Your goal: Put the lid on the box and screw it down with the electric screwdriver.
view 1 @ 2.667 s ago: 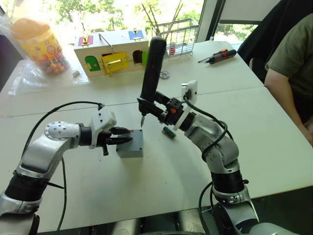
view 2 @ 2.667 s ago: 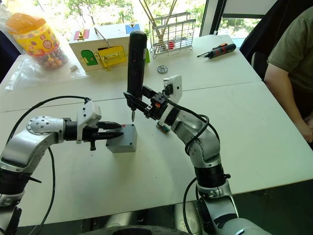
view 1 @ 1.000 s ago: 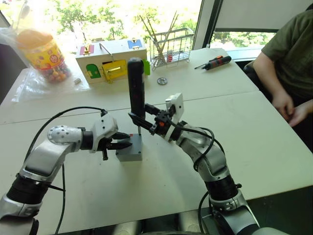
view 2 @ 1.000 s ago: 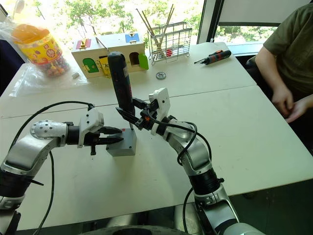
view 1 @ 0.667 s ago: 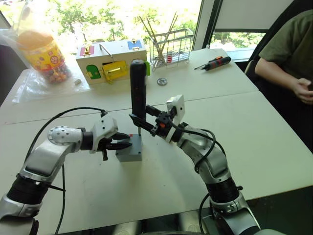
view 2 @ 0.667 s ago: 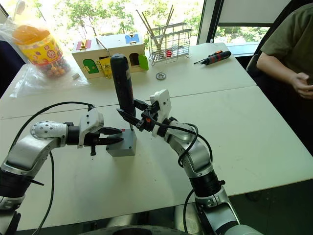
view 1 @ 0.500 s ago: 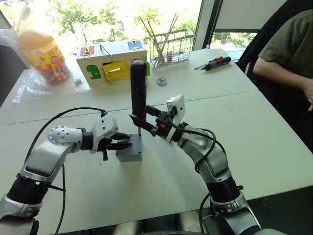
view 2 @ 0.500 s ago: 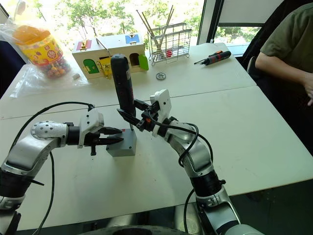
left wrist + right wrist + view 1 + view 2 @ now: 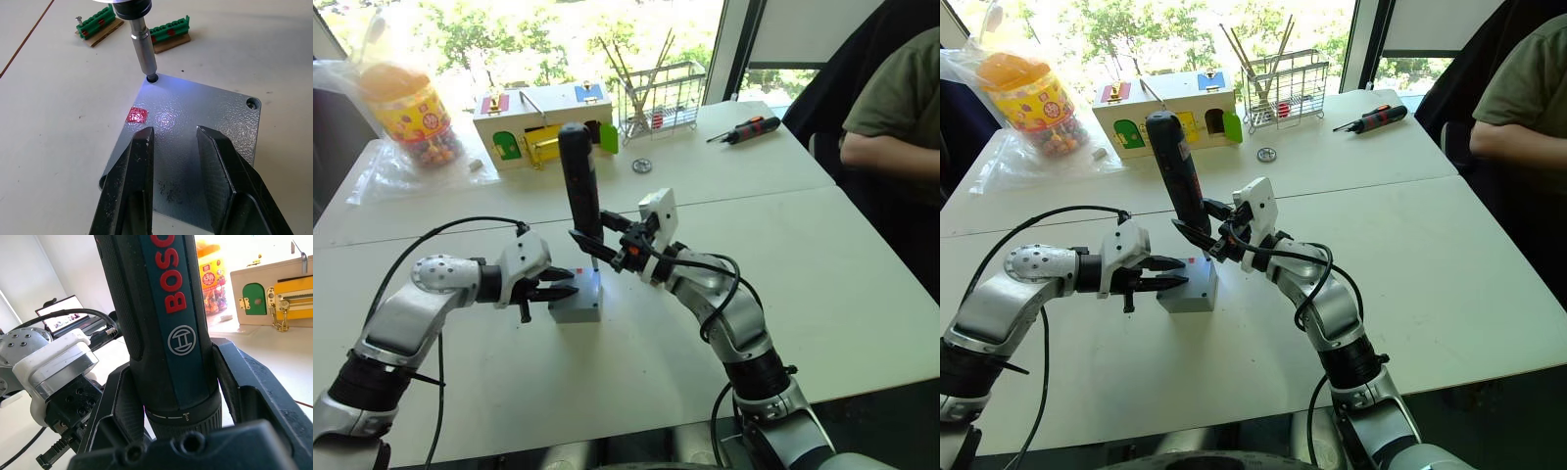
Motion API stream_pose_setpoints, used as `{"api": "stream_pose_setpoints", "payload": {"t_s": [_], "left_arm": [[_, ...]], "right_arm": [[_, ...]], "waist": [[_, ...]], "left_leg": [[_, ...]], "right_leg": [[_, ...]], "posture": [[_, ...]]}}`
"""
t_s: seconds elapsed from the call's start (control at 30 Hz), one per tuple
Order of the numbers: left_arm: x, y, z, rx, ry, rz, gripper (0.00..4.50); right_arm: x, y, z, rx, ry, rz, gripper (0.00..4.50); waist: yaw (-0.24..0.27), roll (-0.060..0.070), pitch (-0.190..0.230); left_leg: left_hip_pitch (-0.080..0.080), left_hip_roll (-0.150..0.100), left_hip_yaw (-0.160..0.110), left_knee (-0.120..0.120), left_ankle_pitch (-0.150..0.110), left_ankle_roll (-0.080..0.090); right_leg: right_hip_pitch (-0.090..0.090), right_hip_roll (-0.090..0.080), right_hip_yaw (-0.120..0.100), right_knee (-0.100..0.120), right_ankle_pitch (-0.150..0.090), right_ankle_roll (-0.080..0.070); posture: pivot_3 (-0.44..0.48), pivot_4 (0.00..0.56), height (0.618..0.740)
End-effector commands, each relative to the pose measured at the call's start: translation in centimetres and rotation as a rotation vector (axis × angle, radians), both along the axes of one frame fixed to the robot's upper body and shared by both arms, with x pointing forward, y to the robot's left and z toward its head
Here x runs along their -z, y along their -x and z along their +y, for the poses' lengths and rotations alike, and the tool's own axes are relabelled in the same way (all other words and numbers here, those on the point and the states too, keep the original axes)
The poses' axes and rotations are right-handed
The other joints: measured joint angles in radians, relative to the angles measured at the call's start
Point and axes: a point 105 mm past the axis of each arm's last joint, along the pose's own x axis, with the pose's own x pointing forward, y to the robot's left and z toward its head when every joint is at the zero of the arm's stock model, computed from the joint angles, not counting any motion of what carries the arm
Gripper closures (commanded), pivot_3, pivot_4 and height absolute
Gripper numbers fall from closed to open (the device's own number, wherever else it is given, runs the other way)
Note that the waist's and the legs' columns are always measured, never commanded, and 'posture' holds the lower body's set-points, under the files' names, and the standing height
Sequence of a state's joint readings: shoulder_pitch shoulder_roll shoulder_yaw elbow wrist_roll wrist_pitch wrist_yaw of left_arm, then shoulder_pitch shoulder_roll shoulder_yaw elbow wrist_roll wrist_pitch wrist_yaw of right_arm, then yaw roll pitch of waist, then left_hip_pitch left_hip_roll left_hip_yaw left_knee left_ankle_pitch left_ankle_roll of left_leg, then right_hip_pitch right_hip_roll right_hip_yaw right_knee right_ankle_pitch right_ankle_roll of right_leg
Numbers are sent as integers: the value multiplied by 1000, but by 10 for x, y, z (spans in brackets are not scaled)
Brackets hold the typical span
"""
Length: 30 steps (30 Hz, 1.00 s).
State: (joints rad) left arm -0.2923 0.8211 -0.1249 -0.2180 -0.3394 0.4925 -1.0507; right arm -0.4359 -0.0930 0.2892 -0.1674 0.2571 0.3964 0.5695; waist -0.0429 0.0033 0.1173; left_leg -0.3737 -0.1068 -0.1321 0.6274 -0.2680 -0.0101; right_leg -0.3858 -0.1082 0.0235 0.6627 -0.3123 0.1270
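Note:
The grey box (image 9: pixel 574 311) stands on the white table with the lid (image 9: pixel 198 117) lying on top; a small red mark (image 9: pixel 137 115) shows on the lid. My right gripper (image 9: pixel 593 245) is shut on the black electric screwdriver (image 9: pixel 579 186), which stands nearly upright. Its metal bit (image 9: pixel 143 51) sits in the lid's far corner hole. My left gripper (image 9: pixel 173 132) is open, its two black fingers (image 9: pixel 131 186) reaching over the lid from the left side. I cannot tell whether they touch it.
Two green terminal strips (image 9: pixel 168 35) lie just to the right of the box. At the table's back are a wooden latch box (image 9: pixel 543 122), a wire rack (image 9: pixel 656 93), a candy jar (image 9: pixel 416 113), a metal washer (image 9: pixel 640 166) and a manual screwdriver (image 9: pixel 749 129). A person (image 9: pixel 901 108) sits at the right.
The electric screwdriver came down from above the box's right until its bit met the lid's corner. Its top now leans slightly left. The left gripper stayed at the box.

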Motion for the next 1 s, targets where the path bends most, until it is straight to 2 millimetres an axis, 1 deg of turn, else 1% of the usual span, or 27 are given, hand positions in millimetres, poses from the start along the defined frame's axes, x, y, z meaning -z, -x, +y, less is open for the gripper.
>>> {"api": "stream_pose_setpoints", "payload": {"t_s": [0.03, 0.27, 0.37, 0.43, 0.47, 0.53, 0.63, 0.7, 0.73, 0.8, 0.83, 0.9, 0.97, 1.0], "left_arm": [[15, 2, 5, -25, -45, 49, 3140], [15, 0, 4, -25, -43, 45, 3140], [15, 0, 3, -22, -42, 44, 3140], [16, -1, 2, -19, -41, 45, 3140], [16, -1, 1, -18, -40, 44, 3140], [17, 0, 0, -15, -35, 50, 3140], [15, 4, -3, -4, -15, 66, 3140], [11, 3, -4, -11, 19, 63, 3140], [3, 1, -5, -23, 58, 57, 3140], [-17, -5, -5, -45, 145, 39, 3140], [-29, -7, -6, -51, 189, 28, 3140], [-49, -11, -7, -50, 234, -4, 3140], [-62, -13, -11, -44, 253, -35, 3140], [-68, -14, -14, -36, 261, -43, 3140]], "right_arm": [[54, 3, 3, -17, 114, 187, 2700], [47, 1, 2, -10, 98, 169, 2700], [40, 0, 1, -4, 80, 146, 2700], [24, -2, -1, 3, 77, 83, 2700], [12, -2, -1, 1, 58, 56, 2700], [-32, -3, -6, 10, -8, -36, 2700], [-94, 3, -15, -6, -114, -122, 2700], [-128, 5, -23, -6, -192, -148, 2700], [-146, 2, -31, 21, -249, -142, 2700], [-169, -8, -47, 79, -323, -101, 2700], [-175, -14, -55, 111, -336, -67, 2700], [-181, -24, -69, 144, -331, 18, 2700], [-184, -28, -80, 154, -314, 70, 2700], [-182, -34, -90, 203, -280, 89, 2700]], "waist": [[0, 0, 0], [1, 0, 0], [2, 0, 0], [2, 0, 0], [3, 1, 0], [5, 1, 2], [11, 0, 9], [14, 1, 10], [16, 1, 10], [21, 0, 11], [23, 0, 12], [27, -4, 16], [29, -7, 18], [30, -6, 19]], "left_leg": [[0, 0, 0, 0, 0, 0], [0, 0, 0, 0, 0, 0], [0, 0, 0, 0, 0, 0], [0, 0, 0, 0, 0, 0], [0, 0, 0, 0, 0, 0], [0, 0, 0, 0, 0, 0], [-3, 0, 0, 0, 0, -1], [-8, 0, -1, 1, 1, -1], [-13, 0, -1, 2, 1, -2], [-18, 0, -1, 3, 6, -10], [-19, 0, -2, 2, 6, -10], [-19, 0, -2, 3, 6, -10], [-19, 0, -3, 3, 6, -10], [-19, -1, -3, 3, 6, -9]], "right_leg": [[0, 0, 0, 0, 0, 0], [0, 0, 0, 0, 0, 0], [0, 0, 0, 0, 0, 0], [0, 0, 0, 0, 0, 0], [0, 0, 0, -1, 0, 0], [0, 0, 0, -1, 0, 0], [-2, 0, 0, -2, 0, 0], [-6, 0, 0, -1, 0, 0], [-9, 0, 0, 0, 0, 0], [-12, -1, 0, 1, 0, 0], [-13, -1, -1, 1, 0, 0], [-13, -2, -1, 1, 0, -1], [-13, -2, -2, 0, 0, -1], [-13, -3, -2, 0, 0, -1]], "posture": [[0, 150, 740], [0, 150, 740], [0, 150, 740], [0, 150, 740], [0, 150, 740], [0, 150, 740], [0, 150, 740], [0, 150, 740], [0, 150, 740], [0, 150, 740], [0, 150, 740], [0, 150, 740], [0, 150, 740], [0, 150, 740]]}}
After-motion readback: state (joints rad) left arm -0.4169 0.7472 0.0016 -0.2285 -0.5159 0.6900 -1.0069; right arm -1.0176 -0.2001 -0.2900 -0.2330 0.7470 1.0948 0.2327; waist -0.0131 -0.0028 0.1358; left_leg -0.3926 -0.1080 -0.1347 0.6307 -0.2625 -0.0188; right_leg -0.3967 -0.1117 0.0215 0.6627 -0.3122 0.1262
